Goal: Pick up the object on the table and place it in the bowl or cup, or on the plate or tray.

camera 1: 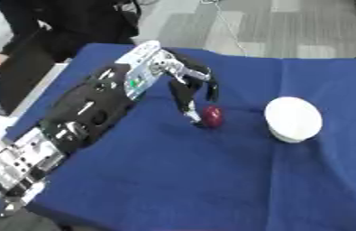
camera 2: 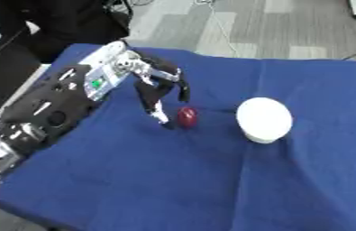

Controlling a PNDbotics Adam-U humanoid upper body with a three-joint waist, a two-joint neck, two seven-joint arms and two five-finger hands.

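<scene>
Red ball (camera 1: 212, 116) beside white bowl (camera 1: 294, 118).

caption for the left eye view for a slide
Left hand reaches down beside small dark-red round object near white bowl

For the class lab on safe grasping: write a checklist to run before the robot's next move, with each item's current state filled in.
1. Left hand is at the red object: ok, fingers reach down right beside it.
2. Object grasped: not ok, fingers not curled round it.
3. Object rests on the blue tablecloth: ok.
4. White bowl is right of the object, apart from it: ok.
5. Bowl opening faces up: ok.
6. Right hand out of the way: ok, not in view.
</scene>
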